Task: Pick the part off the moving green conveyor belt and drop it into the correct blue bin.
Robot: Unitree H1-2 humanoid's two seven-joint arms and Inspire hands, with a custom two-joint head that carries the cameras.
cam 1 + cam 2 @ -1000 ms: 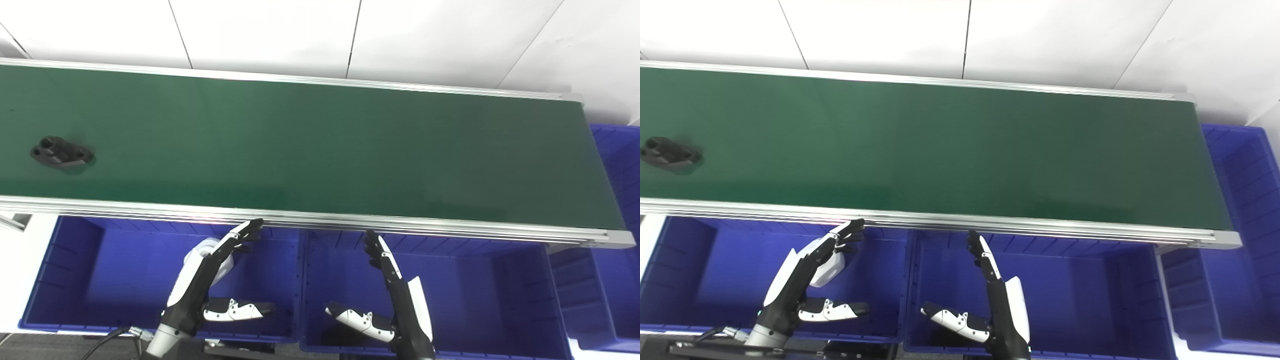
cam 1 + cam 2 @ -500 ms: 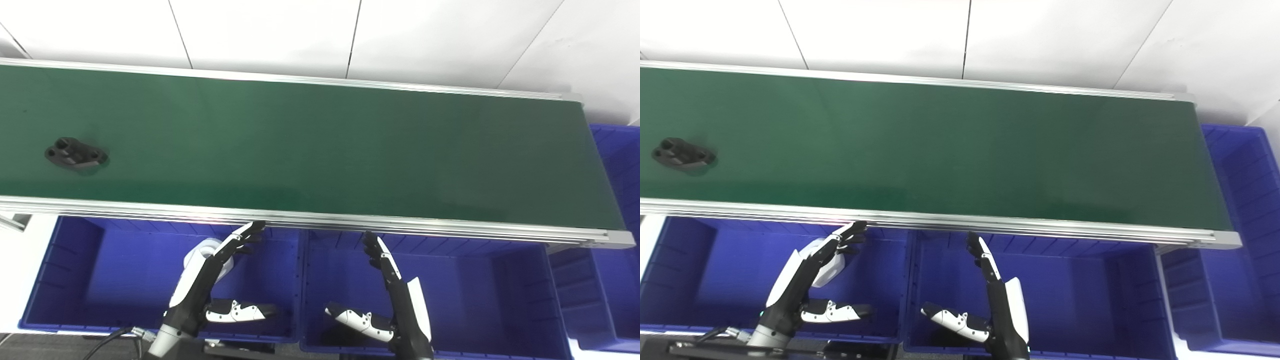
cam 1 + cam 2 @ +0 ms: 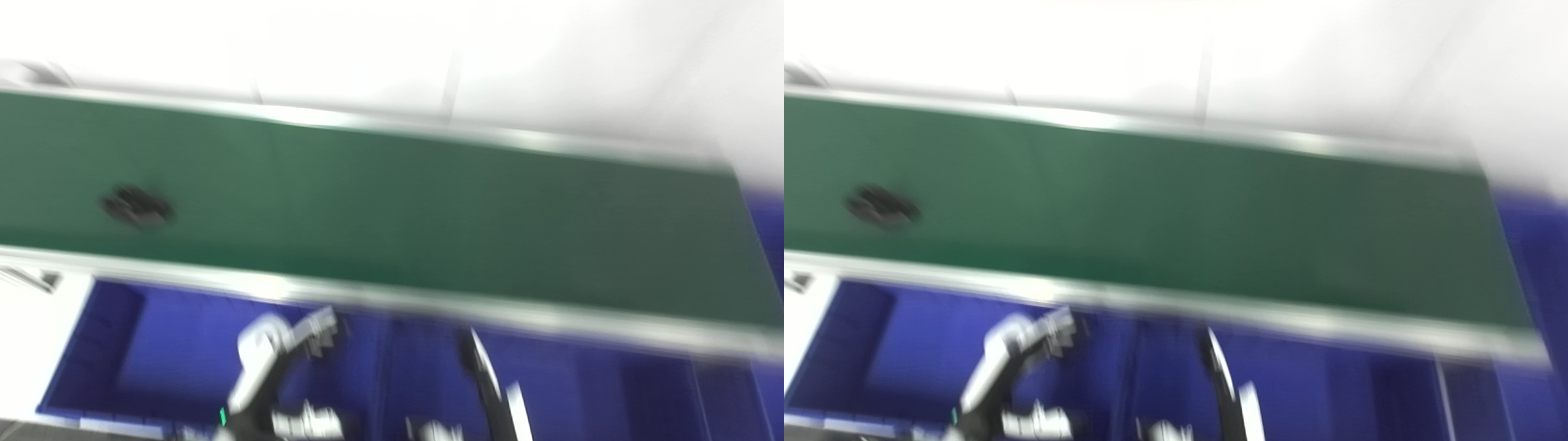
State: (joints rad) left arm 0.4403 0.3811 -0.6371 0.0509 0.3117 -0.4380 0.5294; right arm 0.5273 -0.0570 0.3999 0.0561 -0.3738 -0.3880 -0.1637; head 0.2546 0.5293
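Both views are blurred by camera motion. A small black part (image 3: 137, 207) lies on the green conveyor belt (image 3: 392, 202) near its left end; it also shows in the right eye view (image 3: 882, 206). My left hand (image 3: 278, 373) hangs over the left blue bin (image 3: 116, 343), below the belt's near rail, far from the part. My right hand (image 3: 487, 392) hangs over the middle blue bin (image 3: 612, 398). Both hands hold nothing, with fingers apart and thumbs out to the side.
A silver rail (image 3: 392, 303) runs along the belt's near edge above the bins. A further blue bin (image 3: 768, 233) stands past the belt's right end. A white wall rises behind the belt.
The camera has swung, shifting and blurring the whole picture. The black part has ridden the belt to the right. Both hands keep the same open pose over the bins.
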